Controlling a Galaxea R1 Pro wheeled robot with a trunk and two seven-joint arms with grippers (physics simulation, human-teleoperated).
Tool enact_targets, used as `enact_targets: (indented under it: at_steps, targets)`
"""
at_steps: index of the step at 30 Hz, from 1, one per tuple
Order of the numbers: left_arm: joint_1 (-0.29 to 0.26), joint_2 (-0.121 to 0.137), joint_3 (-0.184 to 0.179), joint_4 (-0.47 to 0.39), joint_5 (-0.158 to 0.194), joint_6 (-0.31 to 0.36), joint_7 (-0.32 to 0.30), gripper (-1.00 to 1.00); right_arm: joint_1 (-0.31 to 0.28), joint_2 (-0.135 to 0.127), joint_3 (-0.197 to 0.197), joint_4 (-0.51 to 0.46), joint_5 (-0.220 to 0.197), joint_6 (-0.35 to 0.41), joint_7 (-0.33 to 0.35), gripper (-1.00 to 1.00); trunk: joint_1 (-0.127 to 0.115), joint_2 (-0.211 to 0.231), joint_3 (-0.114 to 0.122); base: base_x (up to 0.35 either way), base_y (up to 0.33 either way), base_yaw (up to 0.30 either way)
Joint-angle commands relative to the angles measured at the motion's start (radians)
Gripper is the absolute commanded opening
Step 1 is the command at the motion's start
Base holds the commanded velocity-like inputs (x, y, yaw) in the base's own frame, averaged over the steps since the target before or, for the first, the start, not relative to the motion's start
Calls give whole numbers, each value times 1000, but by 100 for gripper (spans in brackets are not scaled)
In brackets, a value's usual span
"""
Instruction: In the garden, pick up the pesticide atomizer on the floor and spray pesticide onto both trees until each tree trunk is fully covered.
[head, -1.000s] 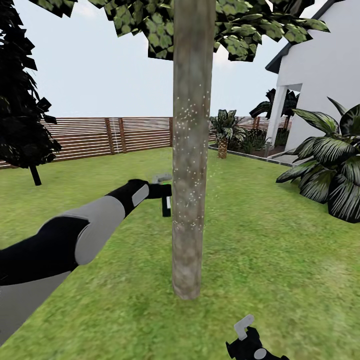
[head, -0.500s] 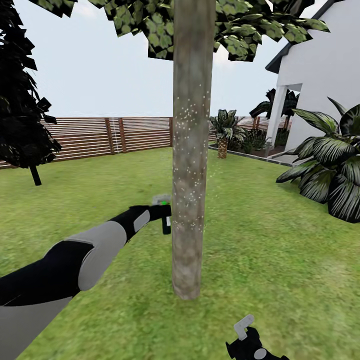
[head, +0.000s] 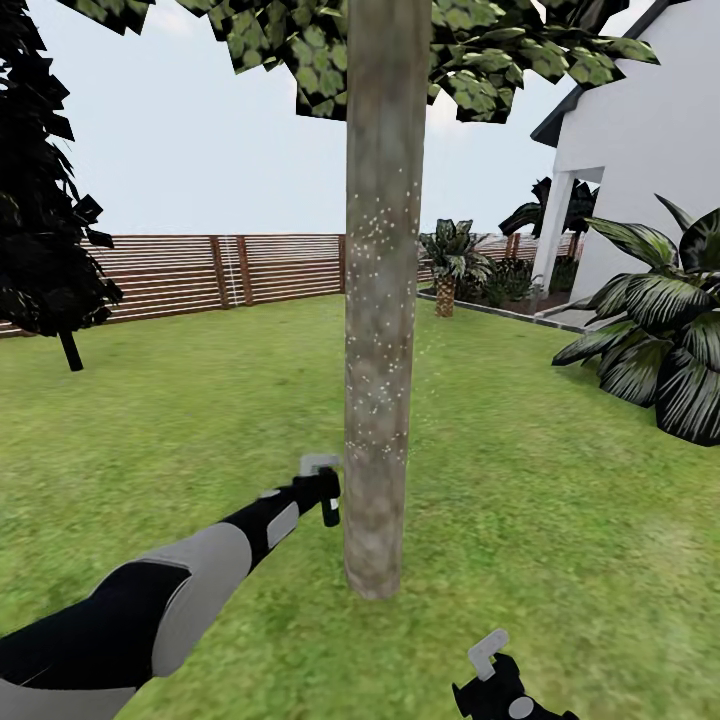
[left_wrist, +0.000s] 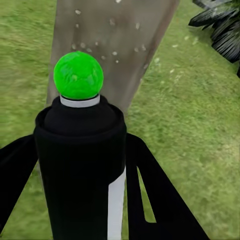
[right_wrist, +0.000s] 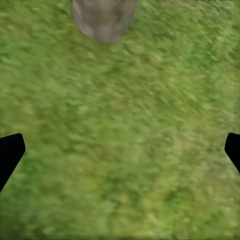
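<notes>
One of the trees stands straight ahead in the head view, its grey-brown tree trunk (head: 380, 300) dotted with white pesticide specks (head: 382, 340) from mid height down to about knee height. My left gripper (head: 318, 492) is shut on the pesticide atomizer (head: 322, 466), held upright just left of the trunk, low above the lawn. In the left wrist view the dark atomizer (left_wrist: 80, 165) with its green dot sits between my fingers (left_wrist: 155, 200), facing the speckled trunk (left_wrist: 115, 40). My right gripper (head: 490, 655) hangs open low at the front, over grass near the trunk's base (right_wrist: 105, 20).
Green lawn (head: 520, 480) of the garden lies all round. A brown slat fence (head: 200, 270) runs along the back. The white house (head: 650, 170) and broad-leaved plants (head: 660, 340) stand to the right, a dark narrow tree (head: 45, 200) to the left.
My left arm has lowered the atomizer along the trunk's left side, from about mid height down toward the trunk's lower part. The right arm has not moved.
</notes>
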Motion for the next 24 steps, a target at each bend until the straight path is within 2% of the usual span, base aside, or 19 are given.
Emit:
enact_targets:
  at_steps: [1,2,3,7,14,19,24]
  targets:
    - [16,8,1,-1,-33,-16,0,-100,0,-1,0,0,-1,-3,0,100,0,0,0,0,0,0]
    - [25,15,0,-1,-72,-24,0,-100,0,-2,-1,0,-1,-4,-1,100,0,0,0,0,32,0]
    - [29,18,0,0,-89,-27,0,-100,0,-2,-1,0,-1,-5,-1,100,0,0,0,0,121,0]
    - [34,23,0,0,-115,-31,0,-100,11,-3,-1,0,-2,-6,-1,100,0,0,0,0,247,0]
    - [35,24,1,0,-119,-31,0,-100,17,-3,-1,0,-2,-6,-2,100,0,0,0,0,339,-13]
    - [35,27,1,0,-118,-28,0,-100,18,-3,-1,-1,-5,-6,-2,100,0,0,4,0,349,-188]
    - [35,35,1,0,-118,-28,0,-100,27,-3,-3,0,-10,-5,-6,100,0,0,5,0,350,-52]
